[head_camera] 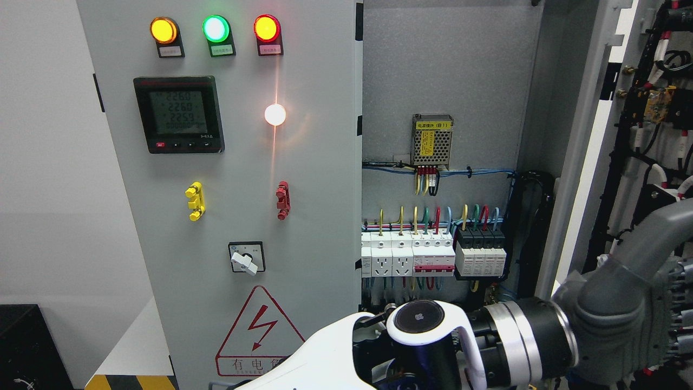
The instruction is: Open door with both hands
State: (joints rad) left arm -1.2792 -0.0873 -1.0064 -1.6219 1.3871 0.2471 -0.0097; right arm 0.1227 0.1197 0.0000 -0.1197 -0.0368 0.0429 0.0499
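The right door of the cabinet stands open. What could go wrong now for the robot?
1. The left arm crosses low in front of the exposed breakers; it might bump them.
2. The left arm is near the cables on the open door and might snag them.
3. The indicator lamps are lit, so the cabinet is probably live.

We are in an electrical test room or industrial lab. We see a tall grey control cabinet [227, 179] with three indicator lamps [215, 28], a digital power meter [178, 114] and a high-voltage warning sign [260, 330]. Inside are circuit breakers [433, 257], coloured wiring [433, 216] and a power supply [431, 141].
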